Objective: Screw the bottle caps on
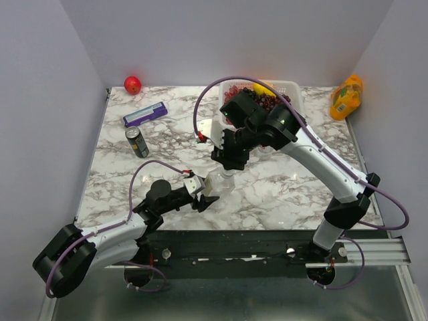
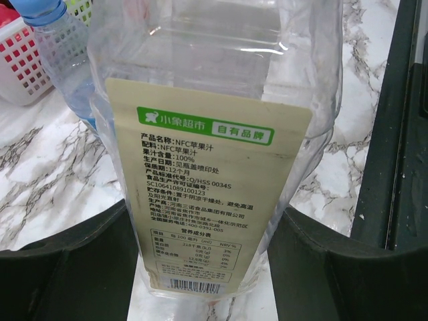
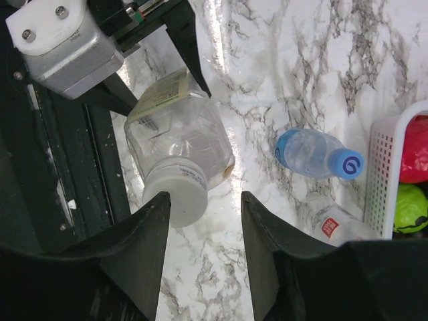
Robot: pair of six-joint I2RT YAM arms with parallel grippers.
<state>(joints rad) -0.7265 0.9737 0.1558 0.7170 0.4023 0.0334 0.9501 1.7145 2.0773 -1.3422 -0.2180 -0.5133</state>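
Observation:
A clear bottle with a yellow-green label point(image 2: 207, 174) is held upright above the marble table. My left gripper point(image 2: 206, 221) is shut on its lower body, one finger on each side. The bottle wears a white cap point(image 3: 177, 197). My right gripper point(image 3: 206, 200) hangs open just above it, and the cap sits against the left finger, off the middle of the gap. In the top view the left gripper point(image 1: 204, 194) holds the bottle point(image 1: 222, 180) under the right gripper point(image 1: 231, 160). A blue-labelled bottle point(image 3: 311, 154) with a blue cap point(image 3: 348, 162) lies nearby, beside a red-labelled bottle point(image 3: 334, 227).
A white basket point(image 1: 294, 90) of coloured items stands at the back, also in the right wrist view point(image 3: 384, 167). A dark can point(image 1: 137, 142), a purple box point(image 1: 145, 114) and a red apple point(image 1: 132, 84) are at the back left. An orange bag is at the back right.

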